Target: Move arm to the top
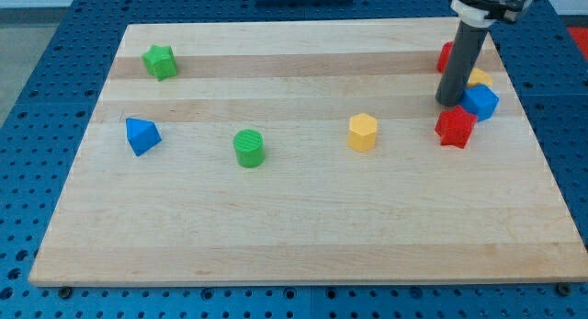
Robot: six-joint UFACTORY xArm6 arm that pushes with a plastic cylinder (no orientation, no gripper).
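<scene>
My dark rod comes down from the view's top right, and my tip (449, 102) rests on the wooden board (294, 218) near its right edge. A red star-like block (455, 127) lies just below the tip. A blue cube (480, 102) sits right of the tip, close to it. A yellow block (479, 77) peeks out behind the blue cube. A red block (445, 55) is partly hidden behind the rod. A yellow hexagonal block (363, 131) lies to the tip's left.
A green cylinder (249, 147) stands left of centre. A blue triangular block (141, 135) lies at the left. A green star-like block (160, 62) sits at the upper left. Blue perforated table surrounds the board.
</scene>
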